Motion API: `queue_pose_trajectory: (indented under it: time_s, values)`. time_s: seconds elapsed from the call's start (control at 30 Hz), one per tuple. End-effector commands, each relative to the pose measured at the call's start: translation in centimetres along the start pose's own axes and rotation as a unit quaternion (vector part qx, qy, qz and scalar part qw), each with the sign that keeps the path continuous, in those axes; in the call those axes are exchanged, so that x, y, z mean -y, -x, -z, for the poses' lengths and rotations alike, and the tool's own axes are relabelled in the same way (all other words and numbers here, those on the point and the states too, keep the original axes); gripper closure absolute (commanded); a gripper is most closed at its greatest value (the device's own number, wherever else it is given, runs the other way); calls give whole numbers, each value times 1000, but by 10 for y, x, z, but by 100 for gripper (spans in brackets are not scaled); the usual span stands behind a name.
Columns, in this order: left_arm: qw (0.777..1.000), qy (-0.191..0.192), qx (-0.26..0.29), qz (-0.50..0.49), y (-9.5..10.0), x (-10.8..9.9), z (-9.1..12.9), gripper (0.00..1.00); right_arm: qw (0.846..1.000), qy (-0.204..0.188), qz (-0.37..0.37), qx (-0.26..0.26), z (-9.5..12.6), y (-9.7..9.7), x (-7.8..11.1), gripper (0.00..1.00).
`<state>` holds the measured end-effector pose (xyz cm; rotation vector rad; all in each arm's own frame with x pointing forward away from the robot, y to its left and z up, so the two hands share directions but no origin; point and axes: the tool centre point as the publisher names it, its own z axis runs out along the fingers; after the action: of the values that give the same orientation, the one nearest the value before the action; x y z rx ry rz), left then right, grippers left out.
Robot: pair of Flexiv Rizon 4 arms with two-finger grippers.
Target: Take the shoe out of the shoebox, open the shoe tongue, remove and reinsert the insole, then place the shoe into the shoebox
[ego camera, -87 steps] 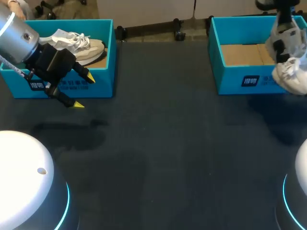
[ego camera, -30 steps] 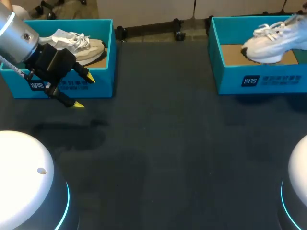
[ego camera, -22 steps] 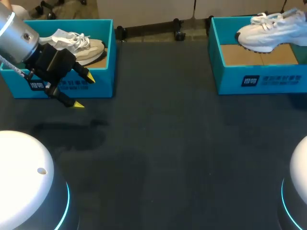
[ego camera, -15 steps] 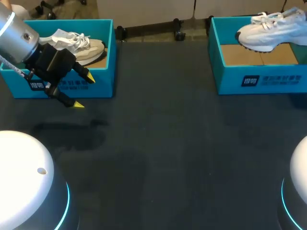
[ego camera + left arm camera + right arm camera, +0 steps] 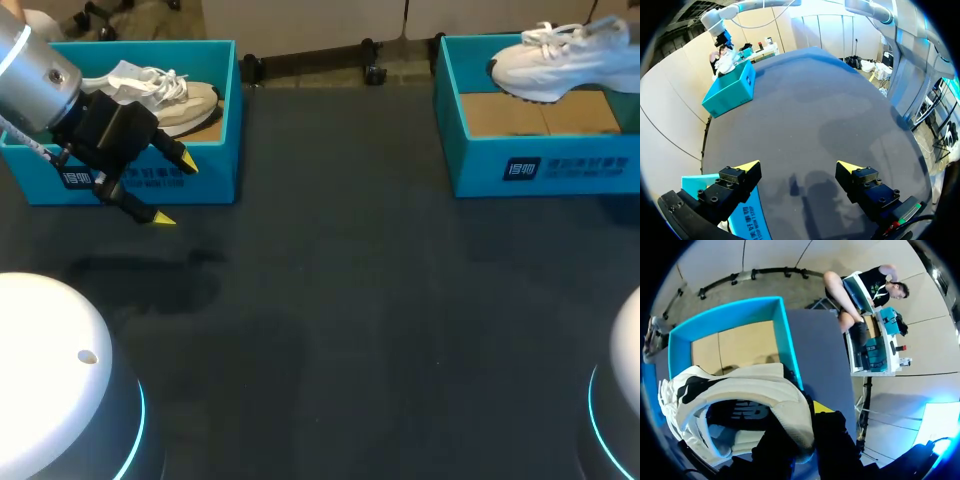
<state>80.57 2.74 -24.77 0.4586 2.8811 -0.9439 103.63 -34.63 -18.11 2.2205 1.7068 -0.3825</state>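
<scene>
Up at the far right of the table (image 5: 340, 300) stands the teal shoebox (image 5: 520, 160), brown floor showing. Above its rim hangs the white, laced shoe (image 5: 555, 65), toe leftward, heel collar clenched in the right gripper (image 5: 799, 416). The left gripper (image 5: 177, 192) hovers released before another box (image 5: 215, 180).

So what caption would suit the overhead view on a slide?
White shoe held above the right shoebox; left gripper hangs open before the left shoebox, which holds a beige shoe.
</scene>
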Motion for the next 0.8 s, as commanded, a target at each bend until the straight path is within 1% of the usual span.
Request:
queue_pose_trajectory:
  time_s: [0.03,0.2,0.23,0.37,0.4,0.8]
  values:
    - [1000,1,0,0,-1,0,0,0,1000,0,-1,-4,-13,-6,-7,100]
    - [1000,1,0,0,-1,0,0,0,1000,1,-1,-1,-23,-13,-15,100]
    - [1000,1,0,0,-1,0,0,0,1000,-1,5,7,-26,-15,-17,100]
    - [1000,1,0,0,-1,0,0,0,1000,-1,8,6,-33,-20,-20,100]
    - [1000,1,0,0,-1,0,0,0,1000,-1,13,3,-39,-21,-21,100]
    - [1000,1,0,0,-1,0,0,0,999,-1,31,11,-70,-34,-22,100]
